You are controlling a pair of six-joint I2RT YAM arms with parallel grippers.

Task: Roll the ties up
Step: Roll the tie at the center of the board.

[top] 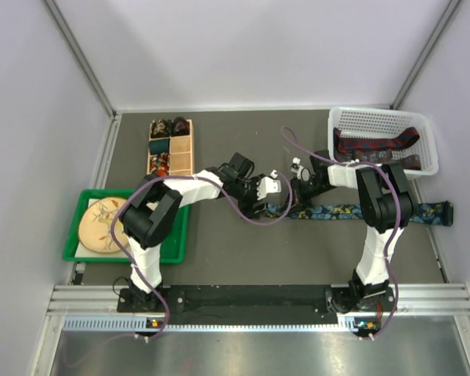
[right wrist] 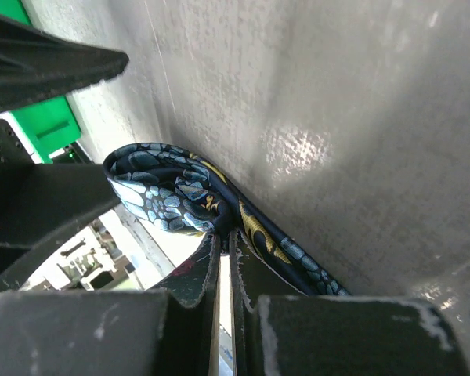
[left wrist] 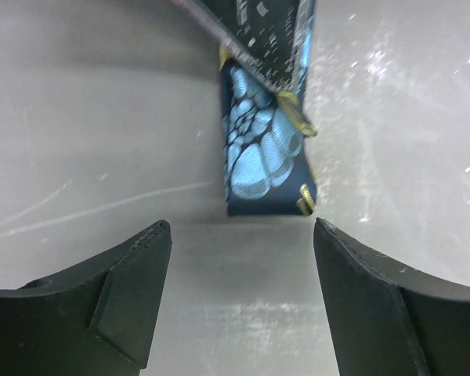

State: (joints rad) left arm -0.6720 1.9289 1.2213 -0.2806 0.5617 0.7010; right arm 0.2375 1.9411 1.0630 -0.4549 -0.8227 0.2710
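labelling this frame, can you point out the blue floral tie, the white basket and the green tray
blue floral tie (top: 333, 211): top view, flat middle stretch
white basket (top: 376, 119): top view, back wall
green tray (top: 94, 256): top view, near rim

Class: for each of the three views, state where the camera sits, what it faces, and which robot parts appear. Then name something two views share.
Top external: above and behind the bases, facing down on the table; left arm and right arm both show.
Left wrist: on the left arm, facing down past the open left fingers at the floral tie's end.
Right wrist: on the right arm, facing along the closed right fingers, pinching the floral tie's folded end.
Shared: both wrist views show the floral tie.
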